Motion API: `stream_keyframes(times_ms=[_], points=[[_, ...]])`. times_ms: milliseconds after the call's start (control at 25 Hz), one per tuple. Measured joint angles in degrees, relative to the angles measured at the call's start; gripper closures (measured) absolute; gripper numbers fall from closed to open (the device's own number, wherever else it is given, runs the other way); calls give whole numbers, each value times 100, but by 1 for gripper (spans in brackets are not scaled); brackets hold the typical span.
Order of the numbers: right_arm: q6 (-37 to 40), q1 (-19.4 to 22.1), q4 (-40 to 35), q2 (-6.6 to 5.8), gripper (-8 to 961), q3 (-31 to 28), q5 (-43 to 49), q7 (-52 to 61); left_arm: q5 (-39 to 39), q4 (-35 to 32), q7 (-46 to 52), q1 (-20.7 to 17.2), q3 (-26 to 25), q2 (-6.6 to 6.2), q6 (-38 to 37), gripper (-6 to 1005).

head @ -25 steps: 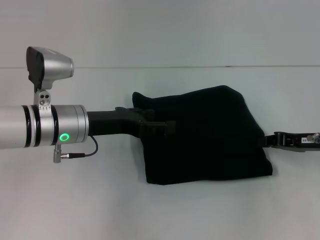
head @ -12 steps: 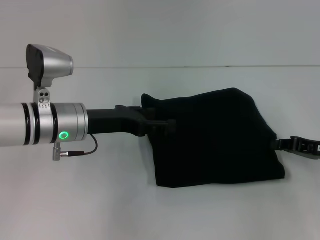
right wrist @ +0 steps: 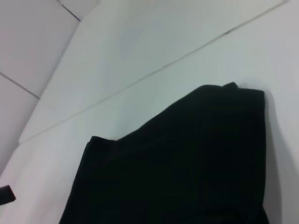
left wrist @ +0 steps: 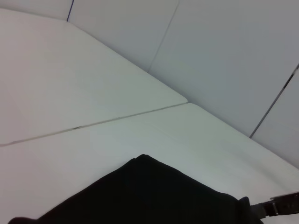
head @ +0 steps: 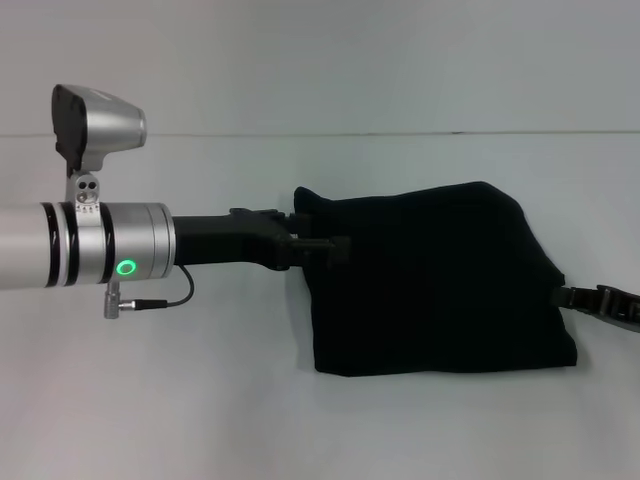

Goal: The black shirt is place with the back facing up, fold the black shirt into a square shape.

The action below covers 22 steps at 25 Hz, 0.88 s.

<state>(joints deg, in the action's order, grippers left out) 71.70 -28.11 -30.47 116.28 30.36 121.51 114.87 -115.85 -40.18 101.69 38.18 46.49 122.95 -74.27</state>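
Shirt [head: 440,285] lay folded on table [head: 200,400]. Left gripper [head: 325,250] at its left edge, right gripper [head: 600,300] at right edge; left jaws open, right jaws closed.

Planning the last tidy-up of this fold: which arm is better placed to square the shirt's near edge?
Probably the left. The left gripper is at the black shirt's left edge, its arm reaching well across the table. The right gripper sits at the shirt's right edge, mostly out of the head view.

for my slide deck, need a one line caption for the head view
Folded black shirt on white table, left pincer at one edge, right pincer at the other.
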Motion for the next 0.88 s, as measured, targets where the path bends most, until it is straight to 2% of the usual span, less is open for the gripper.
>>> stream_keyframes(times_ms=[560, 880], points=[[68, 217, -63, 203, 925, -600, -33, -392, -8, -7, 9, 16, -12, -49, -9, 138], [87, 263, -64, 218, 926, -780, -232, -576, -8, -7, 9, 14, -18, -52, -9, 138]])
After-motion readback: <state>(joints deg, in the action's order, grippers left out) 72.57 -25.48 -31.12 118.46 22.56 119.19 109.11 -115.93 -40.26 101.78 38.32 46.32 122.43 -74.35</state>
